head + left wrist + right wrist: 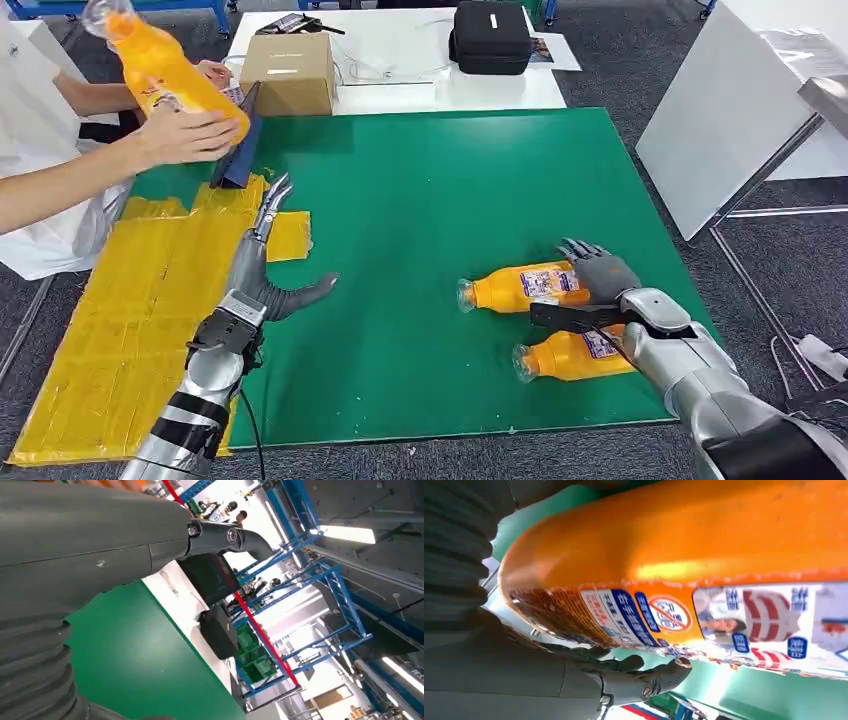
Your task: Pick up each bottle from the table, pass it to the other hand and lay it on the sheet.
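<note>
Our right hand (600,272) is open at the far orange bottle (520,287) at four o'clock on the green table (450,200), ready to grip. Our left hand (268,262) waits spread, empty, by the yellow sheet (130,330).

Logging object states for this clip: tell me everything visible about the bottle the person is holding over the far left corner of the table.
The bottle is opaque orange plastic, with a printed label near its base. It is tilted in the air, its clear neck end pointing up toward the picture's top left. The person's hand grips its lower end, above the yellow sheet. Whether it has a cap cannot be told. Neither robot hand touches it.
</note>
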You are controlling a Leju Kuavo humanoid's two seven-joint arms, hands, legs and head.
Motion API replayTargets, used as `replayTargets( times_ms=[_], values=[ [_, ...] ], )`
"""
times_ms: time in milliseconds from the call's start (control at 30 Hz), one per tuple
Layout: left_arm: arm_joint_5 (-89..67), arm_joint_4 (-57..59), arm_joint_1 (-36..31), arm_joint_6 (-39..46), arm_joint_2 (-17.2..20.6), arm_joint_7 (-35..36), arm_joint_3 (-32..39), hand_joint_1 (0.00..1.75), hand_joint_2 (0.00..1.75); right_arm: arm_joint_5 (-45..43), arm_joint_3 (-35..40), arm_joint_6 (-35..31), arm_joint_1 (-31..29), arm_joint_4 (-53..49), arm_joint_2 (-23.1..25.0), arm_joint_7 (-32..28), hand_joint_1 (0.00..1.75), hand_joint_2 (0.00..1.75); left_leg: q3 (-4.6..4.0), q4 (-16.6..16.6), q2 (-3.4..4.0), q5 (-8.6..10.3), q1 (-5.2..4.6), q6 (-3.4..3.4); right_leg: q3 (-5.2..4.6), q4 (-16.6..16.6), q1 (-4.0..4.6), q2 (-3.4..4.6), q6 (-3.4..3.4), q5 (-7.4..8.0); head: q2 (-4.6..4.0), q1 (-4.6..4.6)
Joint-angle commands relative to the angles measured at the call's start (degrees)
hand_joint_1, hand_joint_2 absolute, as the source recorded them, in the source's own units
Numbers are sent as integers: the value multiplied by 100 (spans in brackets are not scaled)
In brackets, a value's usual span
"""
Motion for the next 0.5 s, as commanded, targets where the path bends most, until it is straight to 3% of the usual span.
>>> replayTargets(
  times_ms=[33, 133, 167, 200, 267, 500],
  values=[
    [72, 354, -169, -78, 29, 8, -30, 0, 175, 186, 282, 314, -54, 608, 172, 142, 0, 175, 21, -1, -5, -8, 10, -9, 24, -5, 8, 11, -14, -6, 0, 0],
    [156, 487, -218, -133, 26, -16, -11, 0, 175, 360, 374, 730, -58, 748, 116, 326, 0, 175, 26, -3, -8, -6, 10, -7, 27, -7, 8, 8, -13, -6, 0, 0],
    [164, 502, -219, -136, 25, -21, -11, 0, 175, 369, 375, 735, -30, 741, 94, 329, 14, 175, 22, -5, -9, -3, 7, -5, 23, -7, 6, 2, -9, -4, 0, 0],
    [182, 577, -244, -151, 21, -45, -18, 0, 175, 367, 353, 909, -20, 783, 67, 324, 136, 175, 35, -2, -14, -8, 13, -9, 39, -9, 11, 6, -17, -9, 0, 0],
    [203, 683, -283, -162, 8, -64, -28, 0, 175, 396, 357, 1040, -3, 804, 38, 346, 175, 175, 36, -4, -16, -2, 11, -6, 39, -11, 9, -5, -12, -7, 0, 2],
    [261, 783, -326, -145, -11, -107, -60, 0, 175, 499, 393, 1258, -13, 823, 63, 409, 175, 175, 59, -7, -29, -1, 17, -12, 66, -18, 14, -5, -24, -9, 0, 0]
  ],
)
